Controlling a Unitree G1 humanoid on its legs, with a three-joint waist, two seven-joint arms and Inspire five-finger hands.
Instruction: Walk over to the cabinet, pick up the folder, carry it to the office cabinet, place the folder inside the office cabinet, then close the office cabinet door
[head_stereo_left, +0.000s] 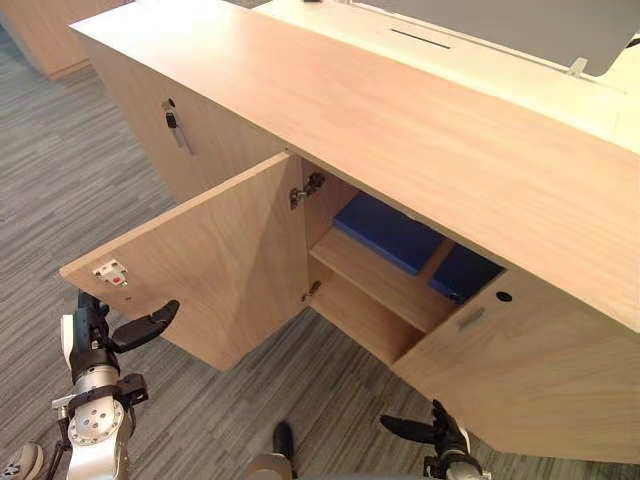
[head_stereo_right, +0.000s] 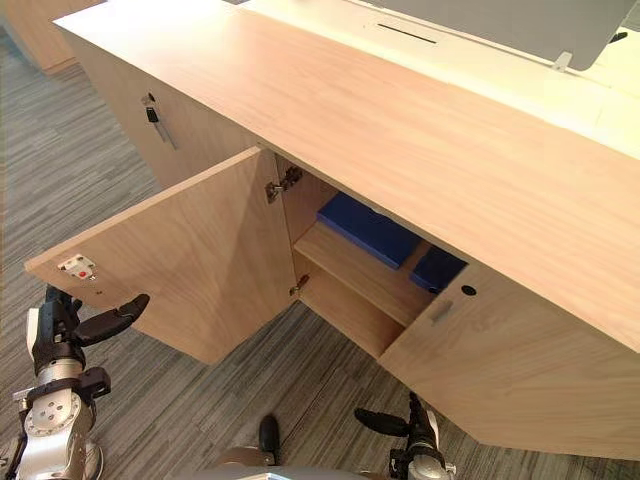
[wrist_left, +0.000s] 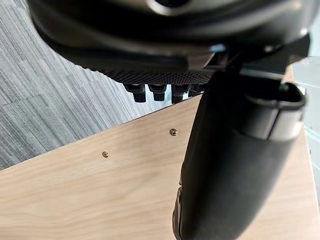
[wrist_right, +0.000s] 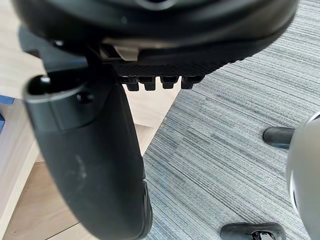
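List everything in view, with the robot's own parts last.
Office cabinet: one, light wood, running across the view, one door swung open.
Folders: two, blue, on the upper shelf inside.
Key: one, dark, in the lock of the closed door at left.
Carpet: grey, striped, covering the floor.
Left hand: dark, open, by the open door's free edge.
Right hand: dark, open, low beside the right closed door.
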